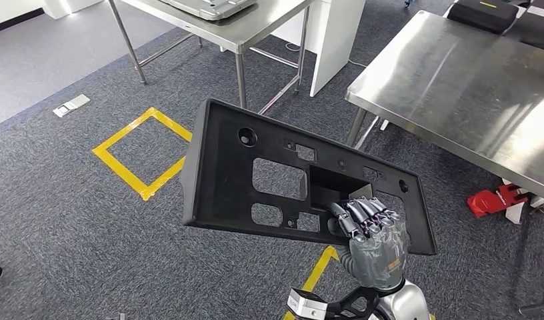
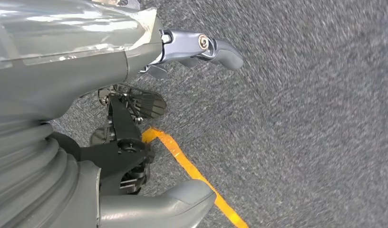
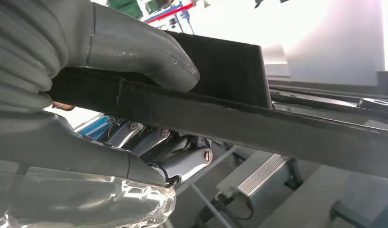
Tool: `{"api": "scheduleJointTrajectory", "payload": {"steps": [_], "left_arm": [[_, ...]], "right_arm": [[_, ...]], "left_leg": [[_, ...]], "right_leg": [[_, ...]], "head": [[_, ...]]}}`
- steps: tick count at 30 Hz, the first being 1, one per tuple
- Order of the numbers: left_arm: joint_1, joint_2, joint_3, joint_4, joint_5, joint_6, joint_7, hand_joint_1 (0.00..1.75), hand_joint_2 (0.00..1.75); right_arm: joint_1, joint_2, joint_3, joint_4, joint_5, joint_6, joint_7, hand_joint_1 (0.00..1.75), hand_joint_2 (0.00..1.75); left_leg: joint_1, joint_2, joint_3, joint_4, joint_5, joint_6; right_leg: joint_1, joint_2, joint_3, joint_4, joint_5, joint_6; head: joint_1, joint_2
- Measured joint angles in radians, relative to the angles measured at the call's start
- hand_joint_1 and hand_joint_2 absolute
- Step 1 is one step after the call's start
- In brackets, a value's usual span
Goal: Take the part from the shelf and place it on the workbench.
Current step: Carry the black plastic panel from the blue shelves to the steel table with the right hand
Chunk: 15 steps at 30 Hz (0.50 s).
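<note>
Black part [image 1: 256, 173] held tilted above the grey carpet [image 1: 69, 213], gripped at its near edge by the right hand [image 1: 373, 233]; steel workbench [image 1: 469, 87] stands beyond. Left hand [image 2: 201, 47] hangs with fingers apart, holding nothing.

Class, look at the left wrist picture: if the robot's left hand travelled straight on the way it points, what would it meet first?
Probably the grey carpet floor. The left hand hangs pointing down at it, empty, with nothing visible between; the yellow tape line lies off to one side. Depth is unclear.
</note>
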Motion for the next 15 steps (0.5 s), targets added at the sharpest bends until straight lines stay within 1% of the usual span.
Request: {"api": "scheduleJointTrajectory", "payload": {"steps": [1, 2, 3, 4, 5, 6, 7, 8, 9, 10, 11, 12, 13, 14, 15], "left_arm": [[0.000, 0.000, 0.000, 0.000, 0.000, -0.001, 0.000, 0.00, 1.75], [0.001, 0.001, 0.000, 0.000, 0.000, -0.001, 0.000, 0.00, 1.75], [0.001, 0.001, 0.000, 0.000, -0.001, -0.001, 0.000, 0.00, 1.75], [0.001, 0.001, 0.000, 0.000, -0.001, -0.001, 0.000, 0.00, 1.75], [0.000, 0.002, 0.000, 0.000, -0.001, -0.001, 0.000, 0.00, 1.75], [-0.002, 0.002, 0.000, 0.000, -0.002, -0.001, 0.000, 0.00, 1.75], [-0.002, 0.002, 0.000, 0.000, -0.002, -0.001, 0.000, 0.00, 1.75], [-0.002, 0.002, 0.000, 0.000, -0.003, 0.000, 0.000, 0.00, 1.75], [0.000, 0.002, 0.000, 0.000, -0.004, 0.000, 0.000, 0.00, 1.75], [0.002, 0.002, 0.000, 0.000, -0.004, 0.001, 0.001, 0.00, 1.75], [0.003, 0.002, 0.000, 0.000, -0.005, 0.002, 0.001, 0.00, 1.75], [0.004, 0.002, 0.000, 0.000, -0.006, 0.002, 0.001, 0.00, 1.75], [0.003, 0.002, 0.000, 0.000, -0.006, 0.003, 0.002, 0.00, 1.75], [0.003, 0.003, 0.000, 0.000, -0.007, 0.003, 0.002, 0.00, 1.75], [0.003, 0.004, 0.000, 0.000, -0.007, 0.003, 0.003, 0.00, 1.75]], "right_arm": [[-0.004, 0.000, 0.002, 0.000, 0.000, 0.000, 0.001, 1.75, 1.75], [-0.007, -0.001, 0.005, 0.000, 0.001, 0.000, 0.002, 1.75, 1.75], [-0.009, -0.002, 0.007, 0.001, 0.001, 0.000, 0.004, 1.75, 1.75], [-0.010, -0.002, 0.008, 0.001, 0.001, 0.000, 0.005, 1.75, 1.75], [-0.010, -0.003, 0.008, 0.002, 0.001, 0.000, 0.007, 1.75, 1.75], [-0.010, -0.004, 0.009, 0.002, 0.001, 0.000, 0.009, 1.75, 1.75], [-0.012, -0.005, 0.010, 0.002, 0.001, 0.000, 0.011, 1.75, 1.75], [-0.013, -0.005, 0.011, 0.002, 0.002, 0.000, 0.012, 1.75, 1.75], [-0.014, -0.005, 0.012, 0.002, 0.003, 0.000, 0.013, 1.75, 1.75], [-0.013, -0.006, 0.014, 0.002, 0.004, 0.000, 0.014, 1.75, 1.75], [-0.011, -0.007, 0.014, 0.002, 0.005, 0.000, 0.014, 1.75, 1.75], [-0.009, -0.008, 0.014, 0.003, 0.006, 0.000, 0.014, 1.75, 1.75], [-0.007, -0.009, 0.015, 0.003, 0.006, 0.000, 0.014, 1.75, 1.75], [-0.006, -0.010, 0.015, 0.002, 0.006, 0.000, 0.015, 1.75, 1.75], [-0.005, -0.010, 0.015, 0.002, 0.006, 0.000, 0.015, 1.75, 1.75]], "left_leg": [[-0.003, 0.008, 0.003, 0.001, -0.003, -0.005], [-0.006, 0.017, 0.007, 0.001, -0.007, -0.011], [-0.007, 0.026, 0.011, 0.001, -0.009, -0.016], [-0.006, 0.035, 0.014, 0.000, -0.011, -0.021], [-0.003, 0.033, 0.017, 0.002, -0.016, -0.027], [0.000, 0.017, 0.015, 0.014, -0.027, -0.033], [0.003, -0.009, 0.003, 0.044, -0.048, -0.038], [0.005, -0.039, -0.022, 0.098, -0.079, -0.041], [0.005, -0.060, -0.056, 0.168, -0.114, -0.043], [0.005, -0.069, -0.091, 0.236, -0.141, -0.044], [0.006, -0.073, -0.117, 0.283, -0.152, -0.044], [0.006, -0.074, -0.125, 0.291, -0.141, -0.043], [0.008, -0.077, -0.112, 0.258, -0.111, -0.042], [0.010, -0.086, -0.083, 0.193, -0.070, -0.040], [0.013, -0.108, -0.050, 0.122, -0.038, -0.039]], "right_leg": [[0.004, -0.018, 0.030, -0.052, 0.018, -0.003], [0.007, -0.029, 0.044, -0.078, 0.028, -0.009], [0.012, -0.025, 0.045, -0.081, 0.033, -0.016], [0.010, -0.012, 0.046, -0.082, 0.036, -0.023], [0.005, -0.001, 0.047, -0.084, 0.038, -0.029], [-0.001, 0.011, 0.049, -0.087, 0.040, -0.035], [-0.007, 0.022, 0.052, -0.089, 0.041, -0.043], [-0.010, 0.032, 0.053, -0.089, 0.042, -0.050], [-0.008, 0.043, 0.052, -0.089, 0.043, -0.055], [-0.006, 0.055, 0.052, -0.089, 0.042, -0.058], [-0.005, 0.068, 0.052, -0.089, 0.043, -0.059], [-0.004, 0.082, 0.053, -0.088, 0.043, -0.059], [-0.004, 0.096, 0.054, -0.087, 0.043, -0.059], [-0.004, 0.110, 0.056, -0.086, 0.043, -0.059], [-0.003, 0.122, 0.055, -0.084, 0.042, -0.058]], "head": [[0.000, 0.000], [0.000, 0.000], [-0.001, 0.000], [-0.001, 0.000], [-0.002, 0.000], [-0.003, 0.000], [-0.004, 0.000], [-0.007, 0.000], [-0.008, 0.000], [-0.009, 0.000], [-0.009, 0.000], [-0.010, 0.000], [-0.010, 0.000], [-0.010, 0.000], [-0.010, 0.000]]}}
